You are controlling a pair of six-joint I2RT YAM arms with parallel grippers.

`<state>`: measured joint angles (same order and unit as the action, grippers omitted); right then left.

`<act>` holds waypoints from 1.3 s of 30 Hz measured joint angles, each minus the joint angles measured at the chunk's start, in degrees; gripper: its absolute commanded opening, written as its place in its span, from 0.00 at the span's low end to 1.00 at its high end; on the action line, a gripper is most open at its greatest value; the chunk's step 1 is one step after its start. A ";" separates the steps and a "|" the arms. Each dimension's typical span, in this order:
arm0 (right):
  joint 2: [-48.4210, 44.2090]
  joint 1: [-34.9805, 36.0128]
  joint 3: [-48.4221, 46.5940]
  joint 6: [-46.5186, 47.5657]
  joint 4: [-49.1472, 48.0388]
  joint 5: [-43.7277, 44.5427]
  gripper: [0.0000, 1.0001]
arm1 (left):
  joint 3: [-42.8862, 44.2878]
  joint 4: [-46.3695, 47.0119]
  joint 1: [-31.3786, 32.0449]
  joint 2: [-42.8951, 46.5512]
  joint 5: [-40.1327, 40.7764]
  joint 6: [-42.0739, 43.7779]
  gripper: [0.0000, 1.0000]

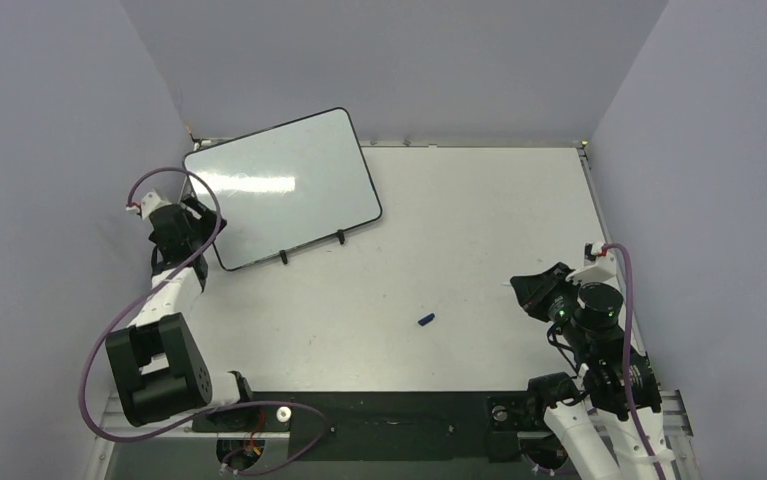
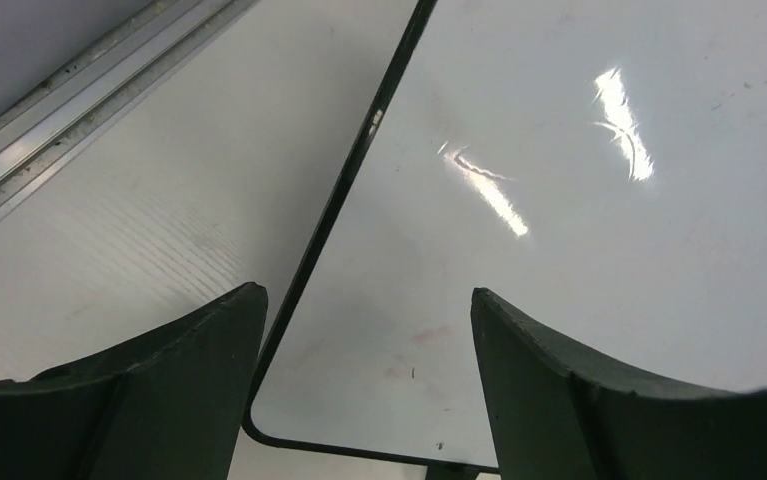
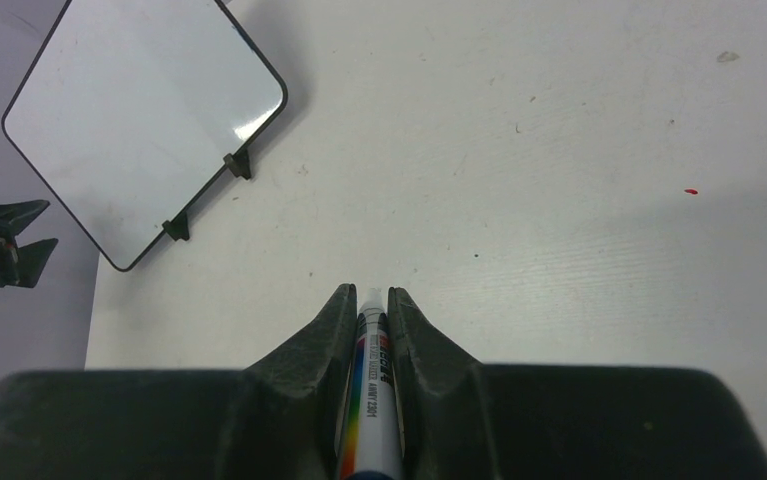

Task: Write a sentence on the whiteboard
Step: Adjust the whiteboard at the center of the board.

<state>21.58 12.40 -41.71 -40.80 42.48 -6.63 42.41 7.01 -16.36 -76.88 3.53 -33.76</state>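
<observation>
The whiteboard lies at the back left of the table, tilted, with its two black feet toward me. Its surface is blank apart from glare and faint smudges; no sentence is in view. My left gripper is open over the board's near-left corner, one finger above the table and the other above the board. In the top view the left gripper sits at the board's left edge. My right gripper is shut on a white marker, far from the board, at the table's right side.
A small blue cap-like piece lies on the white table between the arms. Grey walls close in on the left, back and right. A metal rail runs along the table's left edge.
</observation>
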 measured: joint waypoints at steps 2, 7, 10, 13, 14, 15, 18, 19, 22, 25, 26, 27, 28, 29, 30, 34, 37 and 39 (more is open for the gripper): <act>0.15 0.00 0.00 0.09 0.00 -0.35 0.00 | -1.57 3.50 -1.60 0.22 -1.29 -1.38 0.73; 0.63 0.00 0.22 0.17 -0.09 -0.96 0.00 | -6.29 13.68 -6.34 0.22 -4.72 -4.76 0.73; 0.74 0.00 0.28 0.35 -0.11 -1.33 0.00 | -7.41 17.29 -6.88 -0.94 -6.23 -6.01 0.73; 0.74 0.00 0.28 0.57 -0.28 -1.38 0.00 | -7.41 20.50 -6.86 -2.99 -7.69 -6.91 0.73; 0.74 0.00 0.28 0.66 -0.37 -1.38 0.00 | -7.41 21.51 -6.88 -3.80 -8.20 -7.32 0.73; 0.74 0.00 0.28 0.74 -0.42 -1.40 0.00 | -7.41 22.51 -6.91 -4.66 -8.68 -7.72 0.73; 0.74 0.00 0.28 0.96 -0.42 -1.57 0.00 | -7.41 25.09 -6.88 -7.26 -10.16 -9.05 0.73; 0.74 0.00 0.28 0.98 -0.42 -1.73 0.00 | -7.41 25.86 -6.88 -8.11 -10.54 -9.35 0.73; 0.74 0.00 0.28 1.01 -0.42 -1.95 0.00 | -7.39 27.52 -6.88 -10.75 -11.43 -10.12 0.73; 0.74 0.00 0.28 1.14 -0.39 -2.14 0.00 | -7.39 28.85 -6.88 -13.40 -12.59 -10.91 0.72; 0.74 0.00 0.28 1.16 -0.39 -2.21 0.00 | -7.39 29.46 -6.86 -14.05 -13.03 -11.10 0.72; 0.74 0.00 0.28 1.18 -0.39 -2.23 0.00 | -7.39 30.01 -6.71 -14.49 -13.49 -11.23 0.72; 0.74 0.00 0.28 1.18 -0.39 -2.23 0.00 | -7.39 30.38 -6.56 -14.73 -13.86 -11.28 0.72; 0.74 0.00 0.28 1.20 -0.39 -2.23 0.00 | -7.39 30.73 -6.36 -14.86 -14.23 -11.28 0.72; 0.74 0.00 0.28 1.18 -0.39 -2.23 0.00 | -7.41 30.99 -6.03 -14.86 -14.51 -11.28 0.72; 0.74 0.00 0.28 1.18 -0.37 -2.27 0.00 | -7.41 31.74 -4.63 -14.86 -14.45 -10.80 0.72; 0.74 0.00 0.28 1.20 -0.37 -2.27 0.00 | -7.43 31.85 -3.21 -14.84 -13.77 -10.36 0.72; 0.74 0.00 0.28 1.20 -0.37 -2.27 0.00 | -7.72 31.93 -1.25 -14.71 -12.74 -9.90 0.72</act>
<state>22.33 12.40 -41.43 -39.59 42.11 -8.91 34.70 38.94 -17.61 -91.59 -9.21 -43.66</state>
